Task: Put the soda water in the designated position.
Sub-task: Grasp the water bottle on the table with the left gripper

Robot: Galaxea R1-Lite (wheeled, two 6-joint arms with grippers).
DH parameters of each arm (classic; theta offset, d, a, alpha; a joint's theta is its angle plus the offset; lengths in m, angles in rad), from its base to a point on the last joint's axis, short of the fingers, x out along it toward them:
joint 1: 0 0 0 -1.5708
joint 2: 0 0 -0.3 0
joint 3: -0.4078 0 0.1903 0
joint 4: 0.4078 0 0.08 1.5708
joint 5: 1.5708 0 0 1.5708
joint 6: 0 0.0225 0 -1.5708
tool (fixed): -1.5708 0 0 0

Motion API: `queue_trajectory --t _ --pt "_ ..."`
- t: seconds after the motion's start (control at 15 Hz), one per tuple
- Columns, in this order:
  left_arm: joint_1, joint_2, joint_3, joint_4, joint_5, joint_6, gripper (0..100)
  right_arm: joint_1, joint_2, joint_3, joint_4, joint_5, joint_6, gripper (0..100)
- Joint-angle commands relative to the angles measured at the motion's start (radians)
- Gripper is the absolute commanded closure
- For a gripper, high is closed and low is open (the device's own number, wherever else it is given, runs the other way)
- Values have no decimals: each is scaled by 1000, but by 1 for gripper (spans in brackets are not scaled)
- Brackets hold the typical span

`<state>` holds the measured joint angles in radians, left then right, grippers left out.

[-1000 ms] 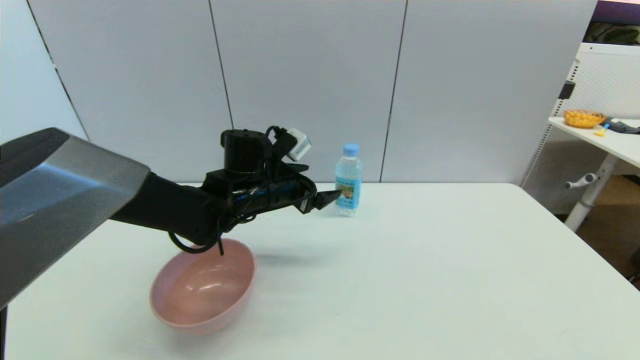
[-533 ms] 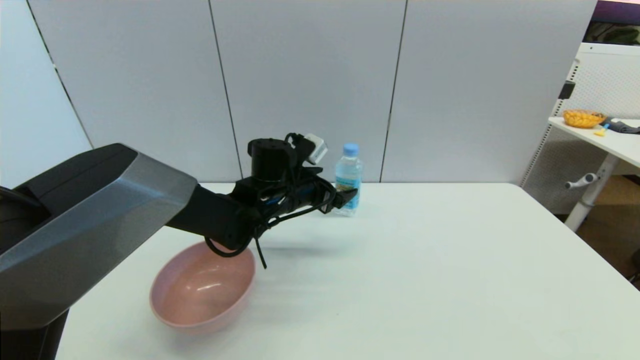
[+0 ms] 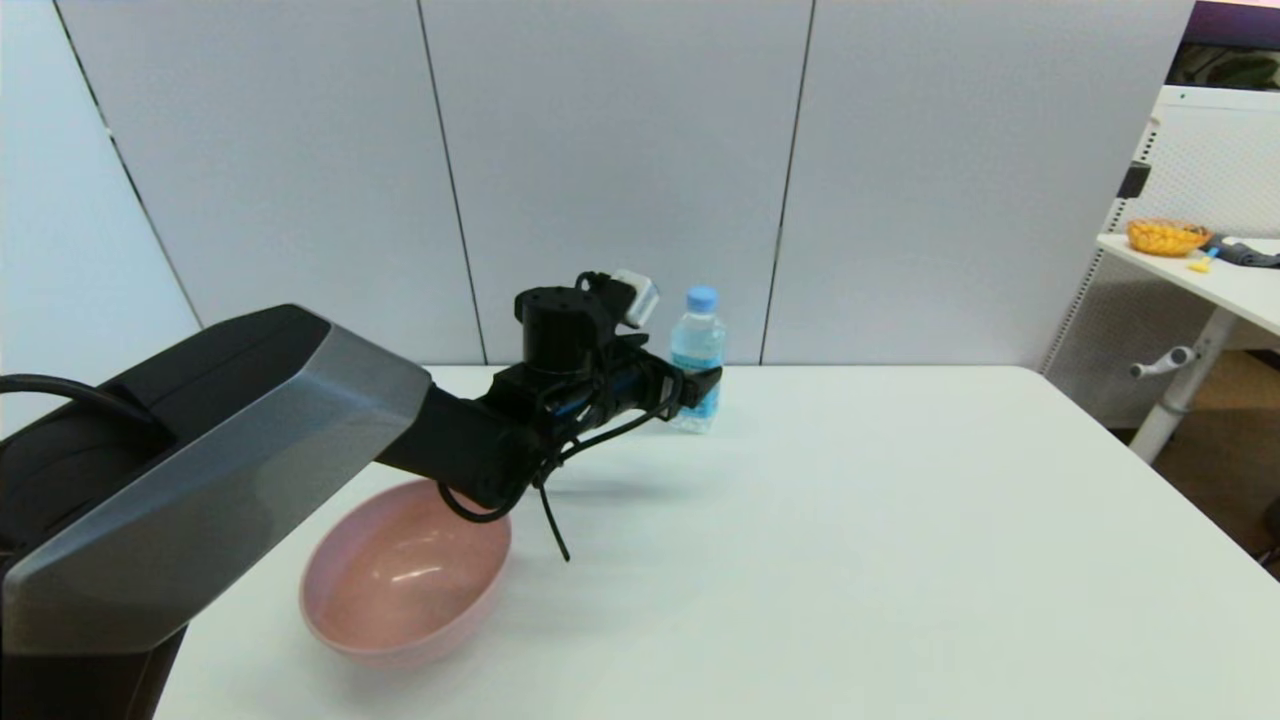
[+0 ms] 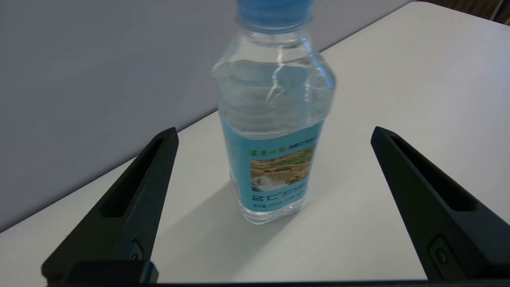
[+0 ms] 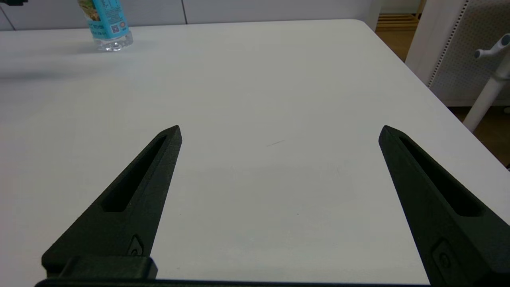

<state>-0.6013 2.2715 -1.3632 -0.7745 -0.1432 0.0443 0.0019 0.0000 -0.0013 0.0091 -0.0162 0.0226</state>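
The soda water (image 3: 697, 350) stands upright near the table's far edge, a small clear bottle with a light-blue cap and blue picture label. My left gripper (image 3: 705, 385) reaches out to it at label height. In the left wrist view the soda water (image 4: 275, 135) fills the middle, and my left gripper (image 4: 275, 133) is open with one finger on each side, neither touching it. My right gripper (image 5: 279, 129) is open over bare tabletop on the right, out of the head view; the soda water (image 5: 106, 24) shows far off there. The designated position bears no mark on the white table.
A pink bowl (image 3: 405, 570) sits on the near left of the white table (image 3: 850, 550), under my left forearm. A side table with an orange dish (image 3: 1165, 236) stands off to the right, past the table's edge.
My left arm has stretched forward and to the right, bringing its open fingers from short of the bottle to either side of it. The bottle and bowl have not moved.
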Motion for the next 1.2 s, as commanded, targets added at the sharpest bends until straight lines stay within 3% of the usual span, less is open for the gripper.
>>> queue_trajectory --t 0.07,0.73,1.2 --pt "-14 37 -56 -9 27 -21 0 1 2 0 0 1 0 0" --pt "-28 100 -157 -6 30 -34 0 1 2 1 0 -1 0 0" --pt "-34 135 -200 -8 88 -32 0 0 2 0 0 1 0 0"
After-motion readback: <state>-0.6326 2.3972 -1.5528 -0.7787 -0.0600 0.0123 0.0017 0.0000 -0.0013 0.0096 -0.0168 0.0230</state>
